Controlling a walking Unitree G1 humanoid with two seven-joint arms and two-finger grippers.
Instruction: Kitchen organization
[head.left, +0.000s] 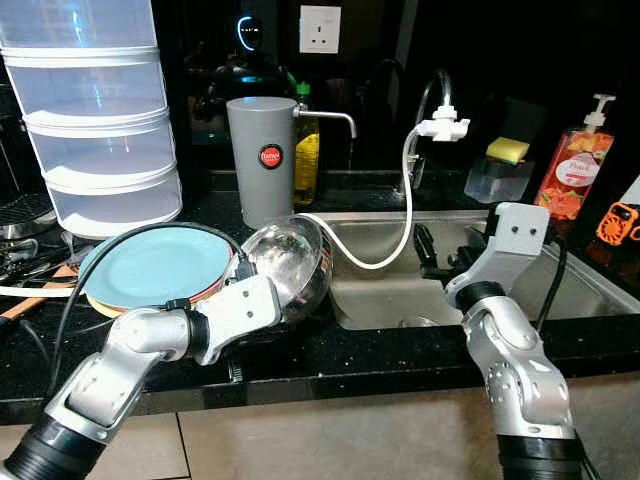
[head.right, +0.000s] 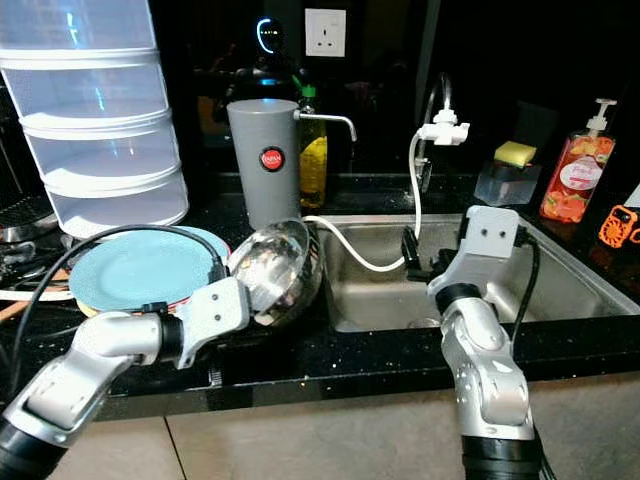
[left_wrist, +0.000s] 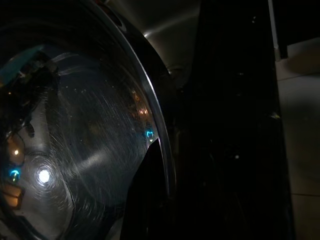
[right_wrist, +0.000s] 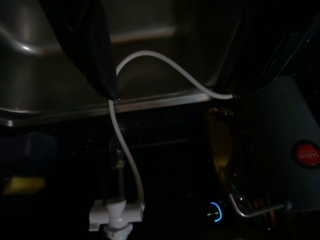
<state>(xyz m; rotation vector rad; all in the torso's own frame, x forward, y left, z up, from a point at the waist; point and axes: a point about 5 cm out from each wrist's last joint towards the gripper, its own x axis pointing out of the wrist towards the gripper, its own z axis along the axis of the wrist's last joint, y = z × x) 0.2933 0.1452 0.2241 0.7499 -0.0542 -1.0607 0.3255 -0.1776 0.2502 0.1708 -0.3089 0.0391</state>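
Note:
My left gripper (head.left: 244, 270) is shut on the rim of a shiny steel bowl (head.left: 292, 262), holding it tilted on its side above the black counter (head.left: 300, 345), just left of the sink (head.left: 395, 298). The bowl's scratched inside (left_wrist: 85, 150) shows close up in the left wrist view. Beside it lies a light blue plate (head.left: 152, 265) on top of a small stack. My right gripper (head.left: 445, 252) hangs open over the sink basin, nothing between its fingers (right_wrist: 95, 55). A white hose (right_wrist: 165, 62) runs across the sink beyond them.
The hose (head.left: 406, 205) loops from the faucet (head.left: 441, 126) toward a grey jug (head.left: 262, 160). A yellow bottle (head.left: 307, 150) stands behind it. Stacked clear tubs (head.left: 95, 120) fill the back left. A sponge (head.left: 508, 150) and a pump soap bottle (head.left: 573, 170) sit right of the faucet.

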